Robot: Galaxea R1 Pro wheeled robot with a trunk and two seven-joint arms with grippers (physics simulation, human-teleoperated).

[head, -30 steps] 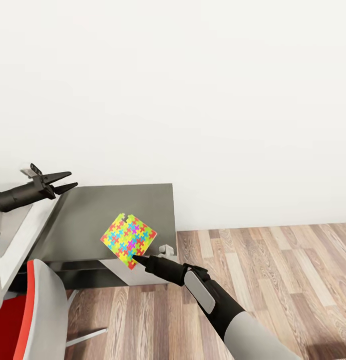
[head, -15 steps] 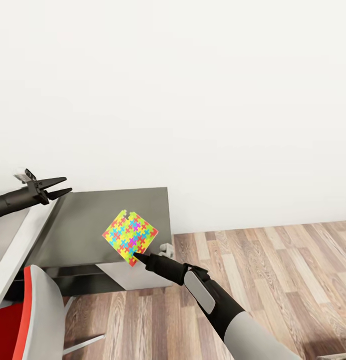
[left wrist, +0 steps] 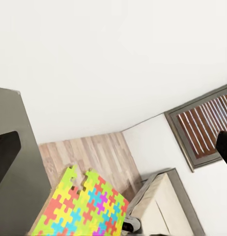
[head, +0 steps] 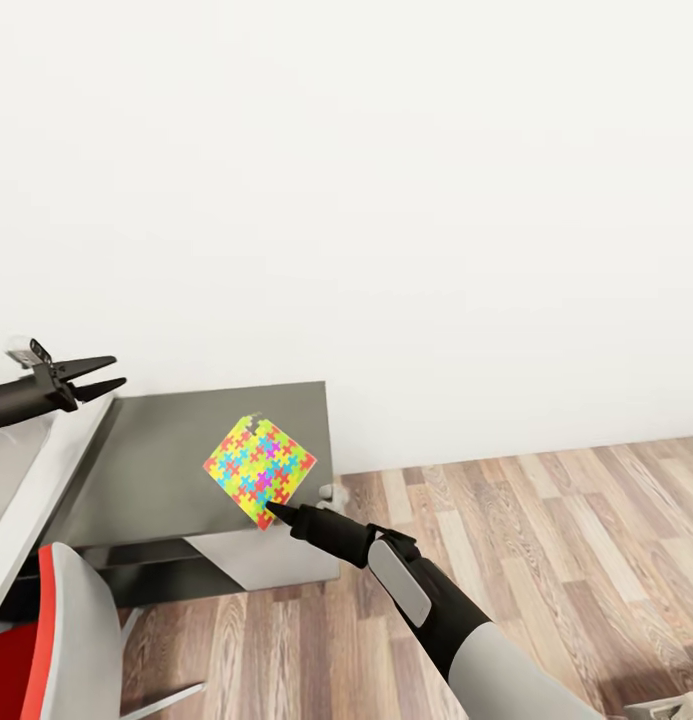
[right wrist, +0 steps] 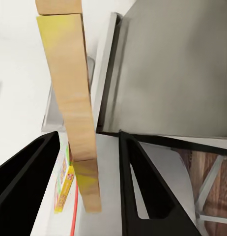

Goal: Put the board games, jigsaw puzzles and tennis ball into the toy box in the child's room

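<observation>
Multicolour jigsaw puzzle pinched at its corner, right gripper clamped

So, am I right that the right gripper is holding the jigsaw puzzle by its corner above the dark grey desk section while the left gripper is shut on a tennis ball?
Not quite. In the head view, the left gripper is open and holds nothing; no ball is between its fingers. The rest stands: the right gripper pinches the jigsaw puzzle by its lower corner above the dark grey desk section.
</observation>
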